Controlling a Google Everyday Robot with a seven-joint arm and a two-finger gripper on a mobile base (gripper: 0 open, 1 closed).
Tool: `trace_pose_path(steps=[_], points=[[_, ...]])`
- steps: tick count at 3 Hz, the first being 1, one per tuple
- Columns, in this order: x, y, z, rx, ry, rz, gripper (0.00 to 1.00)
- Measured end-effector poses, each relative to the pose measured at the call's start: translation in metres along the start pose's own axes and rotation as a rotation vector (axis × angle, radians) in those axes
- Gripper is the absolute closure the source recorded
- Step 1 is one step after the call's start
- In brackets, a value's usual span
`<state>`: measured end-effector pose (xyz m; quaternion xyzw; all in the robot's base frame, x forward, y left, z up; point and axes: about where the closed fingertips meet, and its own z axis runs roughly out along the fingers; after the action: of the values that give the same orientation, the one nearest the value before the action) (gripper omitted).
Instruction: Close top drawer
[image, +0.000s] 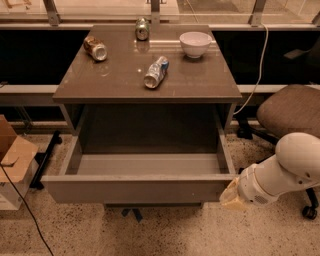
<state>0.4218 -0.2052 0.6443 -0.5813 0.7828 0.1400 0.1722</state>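
The top drawer (135, 189) is pulled far out of the grey-brown cabinet; its plain flat front faces me and its lighter grey floor (147, 164) is bare. My white arm comes in from the right. The gripper (231, 195) sits at the right end of the drawer front, close to or touching its corner, low near the floor. Only its yellowish end shows past the white wrist.
On the cabinet top (120, 82) lie a crushed can (95, 48), a lying can (155, 72), an upright can (142, 28) and a white bowl (195, 44). An office chair (292, 112) stands at right, a cardboard box (15, 160) at left, a cable (25, 210) on the floor.
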Motion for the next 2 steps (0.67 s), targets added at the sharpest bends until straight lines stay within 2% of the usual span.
trace_pose_path(steps=[1,2], points=[[-0.0019,-0.0024,0.0013,0.010,-0.001,-0.001,1.00],[-0.0084,-0.0109,0.0057,0.046,-0.006,-0.005,1.00]])
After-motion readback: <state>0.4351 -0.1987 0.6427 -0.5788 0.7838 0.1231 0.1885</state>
